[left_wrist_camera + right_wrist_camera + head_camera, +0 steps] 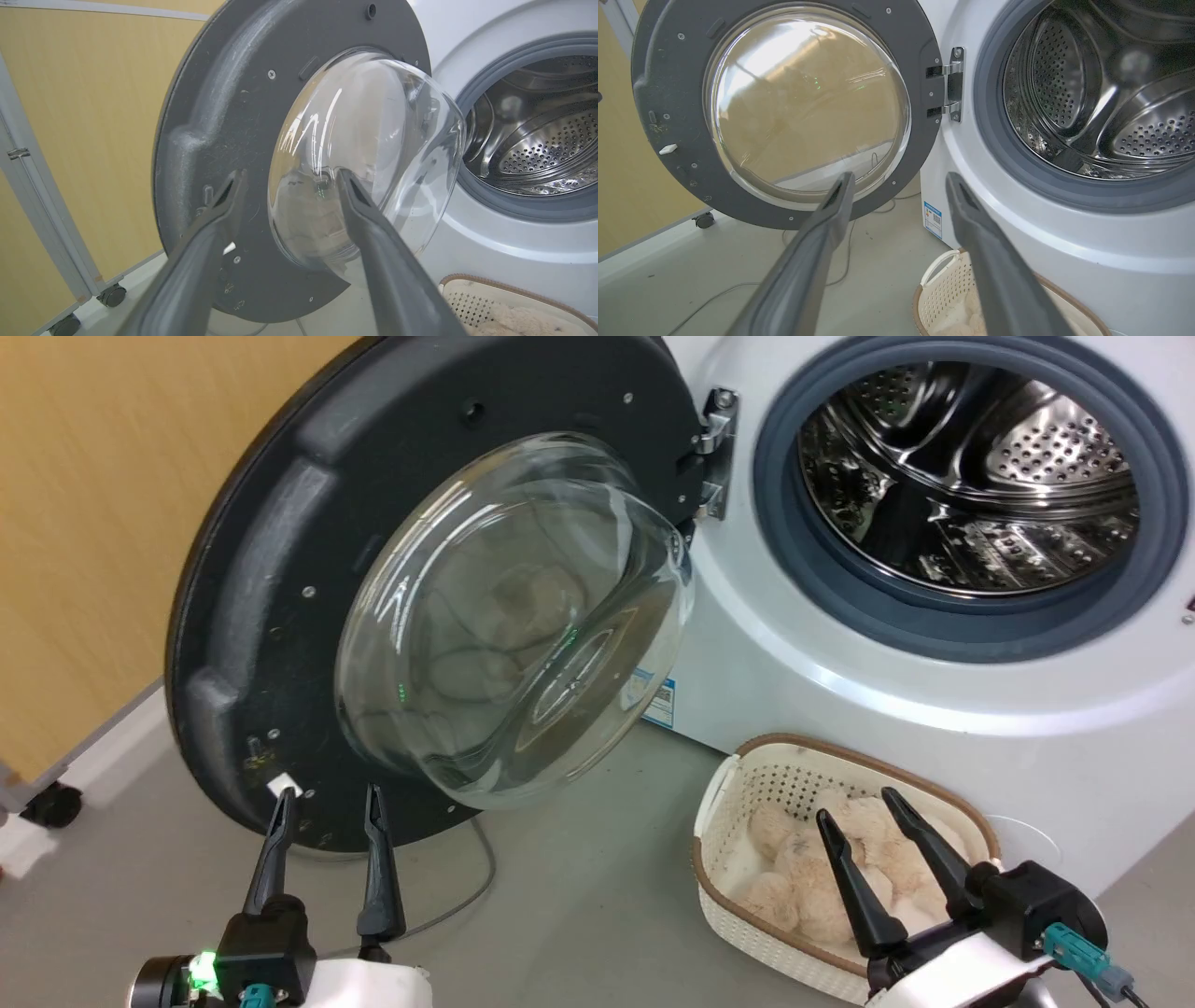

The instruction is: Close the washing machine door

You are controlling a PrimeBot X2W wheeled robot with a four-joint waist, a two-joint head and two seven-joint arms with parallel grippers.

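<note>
Left of the washing machine point(840, 681), the washing machine door point(271, 579) stands wide open and untouched, left end effector point(329, 791) and right end effector point(854, 803) both spread and empty: seemingly the approach, needing next a push from behind its rim.

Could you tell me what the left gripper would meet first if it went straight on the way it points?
Probably the washing machine door: the open left gripper aims at its inner side, near the edge of the glass bowl, though depth is unclear.

Grey floor point(579, 915), white washing machine point(840, 709) standing on it, perforated white laundry basket point(747, 933) just beside it, thin grey cable point(487, 868), black castor point(51, 803).
</note>
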